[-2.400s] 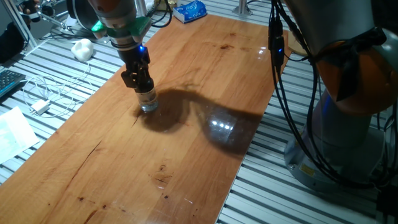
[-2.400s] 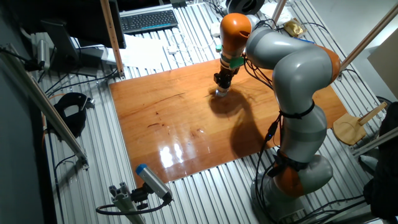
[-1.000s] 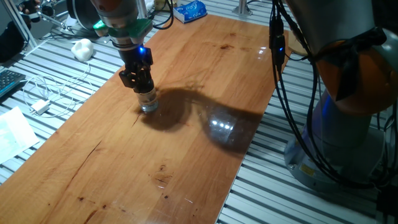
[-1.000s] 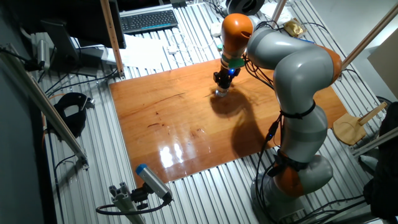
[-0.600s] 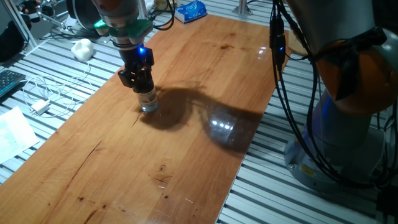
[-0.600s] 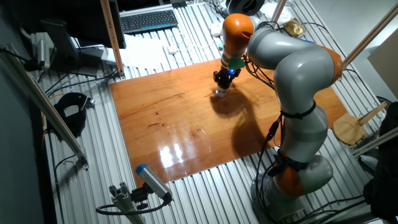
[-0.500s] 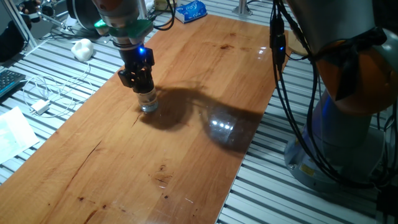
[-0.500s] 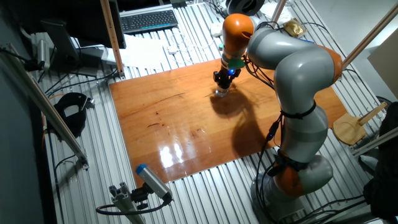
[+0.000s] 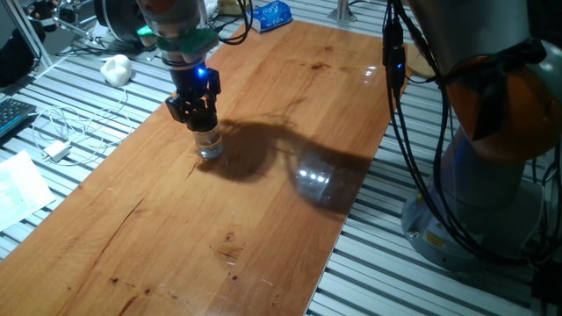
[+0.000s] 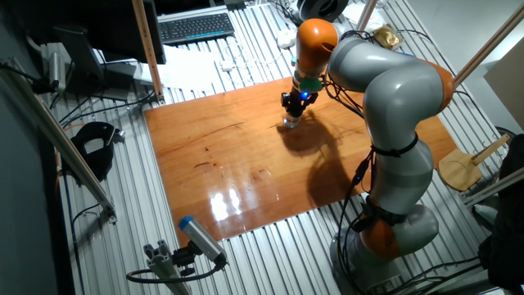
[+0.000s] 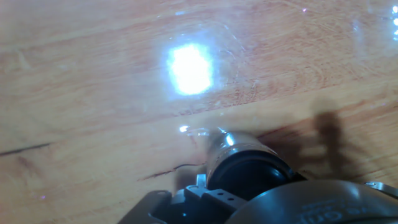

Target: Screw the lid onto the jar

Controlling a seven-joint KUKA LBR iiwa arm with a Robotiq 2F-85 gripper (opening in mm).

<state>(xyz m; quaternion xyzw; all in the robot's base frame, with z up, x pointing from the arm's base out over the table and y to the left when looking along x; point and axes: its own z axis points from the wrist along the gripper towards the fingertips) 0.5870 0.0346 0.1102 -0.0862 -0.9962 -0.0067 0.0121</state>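
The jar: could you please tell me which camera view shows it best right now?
The fixed view nearest the jar shows it best: its clear body stands whole on the table right under the gripper. The hand view shows it bigger but cut off, with the lid in front. In the other fixed view it is only a tiny glint.

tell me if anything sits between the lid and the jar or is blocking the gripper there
Nothing visible does. The gripper is directly over the jar, with the black lid at the jar's mouth in the hand view. The wooden table around the jar is bare. Whether the fingers clamp the lid cannot be made out.
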